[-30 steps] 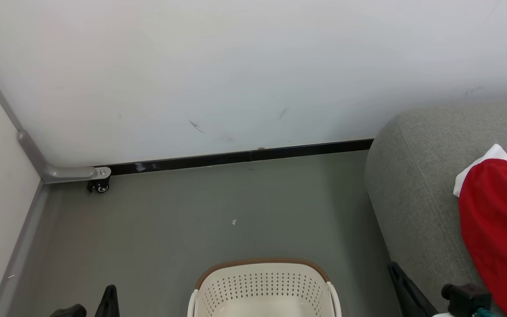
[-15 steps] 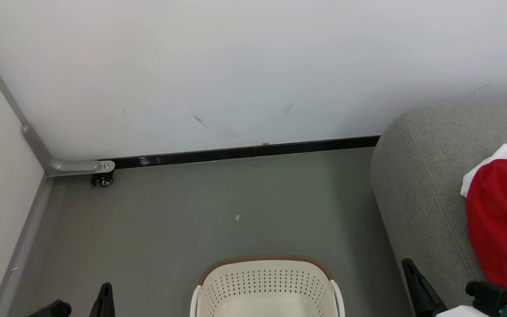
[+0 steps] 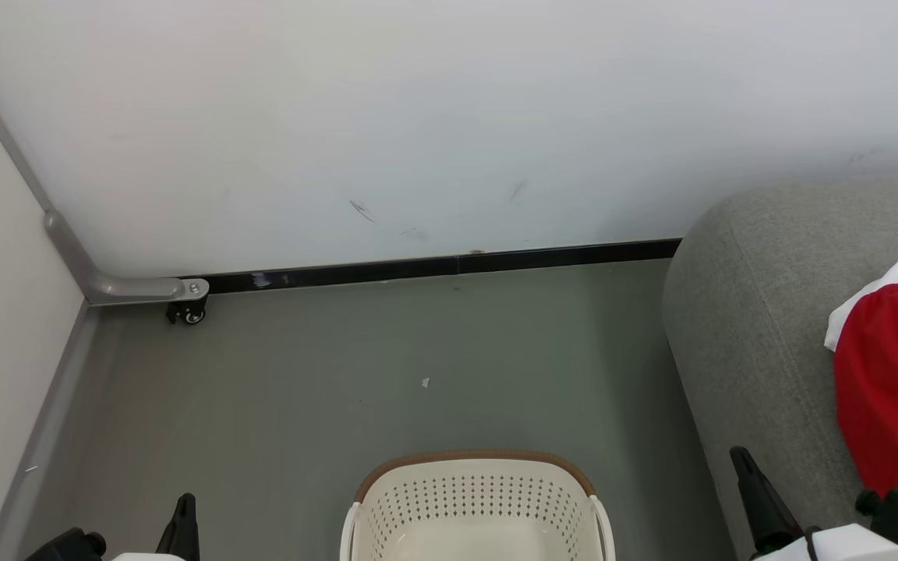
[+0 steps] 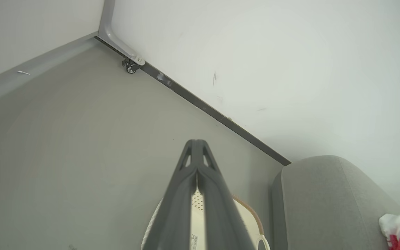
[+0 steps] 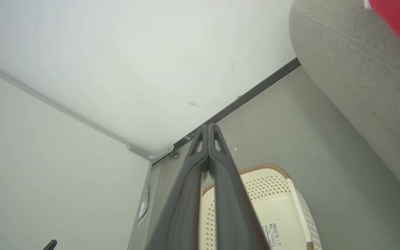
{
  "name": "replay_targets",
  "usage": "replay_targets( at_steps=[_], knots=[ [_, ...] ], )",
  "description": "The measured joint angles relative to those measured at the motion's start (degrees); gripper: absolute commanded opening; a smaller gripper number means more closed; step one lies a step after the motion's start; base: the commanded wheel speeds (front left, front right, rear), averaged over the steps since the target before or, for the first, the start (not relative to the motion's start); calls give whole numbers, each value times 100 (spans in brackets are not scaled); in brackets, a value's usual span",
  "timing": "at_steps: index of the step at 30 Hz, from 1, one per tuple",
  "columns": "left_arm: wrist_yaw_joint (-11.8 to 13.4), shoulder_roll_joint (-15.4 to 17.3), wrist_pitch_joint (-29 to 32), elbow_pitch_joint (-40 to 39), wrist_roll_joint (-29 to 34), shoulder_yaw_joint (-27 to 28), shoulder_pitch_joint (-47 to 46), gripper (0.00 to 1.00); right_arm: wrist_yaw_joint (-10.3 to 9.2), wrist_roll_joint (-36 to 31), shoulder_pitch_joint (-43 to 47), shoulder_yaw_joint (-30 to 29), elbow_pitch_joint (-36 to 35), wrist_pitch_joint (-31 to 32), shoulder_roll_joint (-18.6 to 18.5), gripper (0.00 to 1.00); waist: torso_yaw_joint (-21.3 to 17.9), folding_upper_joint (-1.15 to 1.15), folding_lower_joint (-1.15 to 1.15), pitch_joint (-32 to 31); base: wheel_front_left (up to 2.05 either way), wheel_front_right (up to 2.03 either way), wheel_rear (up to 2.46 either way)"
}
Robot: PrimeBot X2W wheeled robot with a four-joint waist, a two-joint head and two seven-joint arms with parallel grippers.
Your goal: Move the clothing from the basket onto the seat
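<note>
Still, left tool (image 4: 196, 145) and right tool (image 5: 209, 129) pinched empty, clothing (image 3: 893, 389) apparently unmoved on seat (image 3: 745, 312).

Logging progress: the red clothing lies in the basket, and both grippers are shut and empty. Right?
No. The head view shows the clothing on the seat, not in the basket. The left gripper and right gripper are shut and empty.

Basket (image 3: 480, 499) stood between the left gripper (image 3: 184, 510) and right gripper (image 3: 743, 466); just right of the right gripper, red clothing (image 3: 893, 397) lay on the grey seat (image 3: 745, 335).
</note>
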Motion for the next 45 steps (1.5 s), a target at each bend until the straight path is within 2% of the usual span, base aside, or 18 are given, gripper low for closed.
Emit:
replay_targets(
  at_steps=[6,18,25,45],
  knots=[
    [-152,-13,104,-11,-444,100,-12,0,0,598,-59,-35,33,101,-49,0,22,0,-5,13,0,0,0],
    [-404,-48,343,-24,-1348,300,-125,0,0,1867,-265,-75,169,294,-129,0,68,0,-69,105,0,0,0],
    [-514,-74,450,-30,-1801,385,-157,0,0,2453,-357,-93,221,397,-165,0,89,0,-86,155,0,0,0],
    [-929,-146,836,-80,-3243,711,-330,0,-1,4376,-700,-156,345,706,-286,0,161,0,-96,259,0,0,0]
  ],
)
